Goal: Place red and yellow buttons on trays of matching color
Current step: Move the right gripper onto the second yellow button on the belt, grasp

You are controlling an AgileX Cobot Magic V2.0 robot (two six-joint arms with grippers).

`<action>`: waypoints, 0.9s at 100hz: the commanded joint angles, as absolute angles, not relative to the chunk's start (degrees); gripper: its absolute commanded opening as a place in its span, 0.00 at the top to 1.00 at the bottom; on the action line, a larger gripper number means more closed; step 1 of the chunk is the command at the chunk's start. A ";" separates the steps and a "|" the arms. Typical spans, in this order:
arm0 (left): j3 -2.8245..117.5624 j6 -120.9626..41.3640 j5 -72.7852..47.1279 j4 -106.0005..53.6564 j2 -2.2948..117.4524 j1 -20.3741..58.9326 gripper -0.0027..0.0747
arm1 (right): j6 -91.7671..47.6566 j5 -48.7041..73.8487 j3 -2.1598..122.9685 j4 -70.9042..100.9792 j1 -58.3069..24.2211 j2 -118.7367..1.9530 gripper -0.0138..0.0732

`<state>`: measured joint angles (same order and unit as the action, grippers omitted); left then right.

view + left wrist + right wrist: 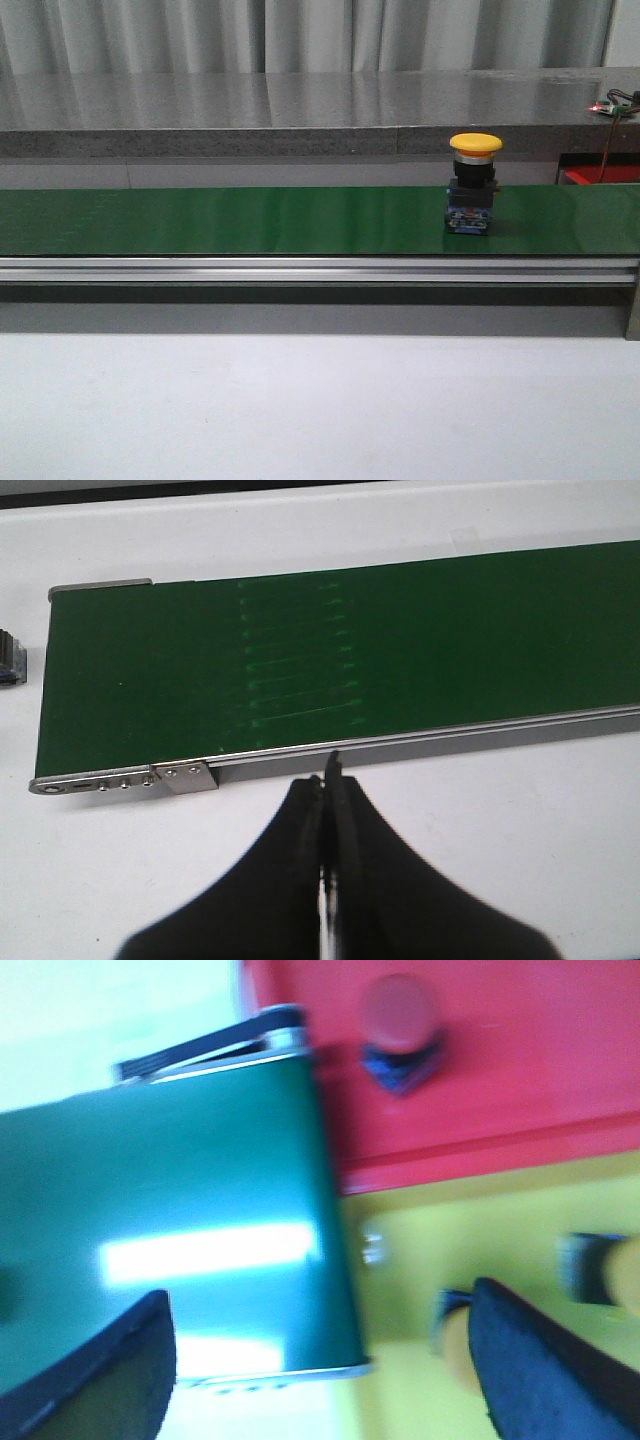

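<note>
Front view: yellow button (473, 184) waiting on belt (250, 220); right wrist view: red button (400, 1030) seemingly already on red tray (540, 1070); left gripper (328, 780) pressed together, right gripper (320, 1360) spread.

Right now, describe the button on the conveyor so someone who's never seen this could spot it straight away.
Find the long green conveyor belt running across the front view. Toward its right end stands a single push button, upright. It has a yellow mushroom cap on a black collar with a blue block underneath, and it is the only object on the belt.
</note>
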<state>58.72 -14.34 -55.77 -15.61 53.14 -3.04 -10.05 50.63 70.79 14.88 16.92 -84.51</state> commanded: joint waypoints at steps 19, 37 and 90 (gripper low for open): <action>60.14 -13.80 -52.48 -17.16 52.48 -2.53 0.99 | -11.53 48.56 72.58 16.23 6.69 -82.12 0.17; 60.14 -13.80 -52.48 -17.16 52.48 -2.53 0.99 | -11.60 49.03 73.84 16.18 2.10 -83.19 0.17; 60.14 -13.80 -52.48 -17.16 52.48 -2.53 0.99 | -12.41 57.90 85.81 16.05 -5.37 -92.41 0.17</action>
<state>58.72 -14.34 -55.77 -15.61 53.14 -3.04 -11.71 58.20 83.03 15.25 -4.62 -93.18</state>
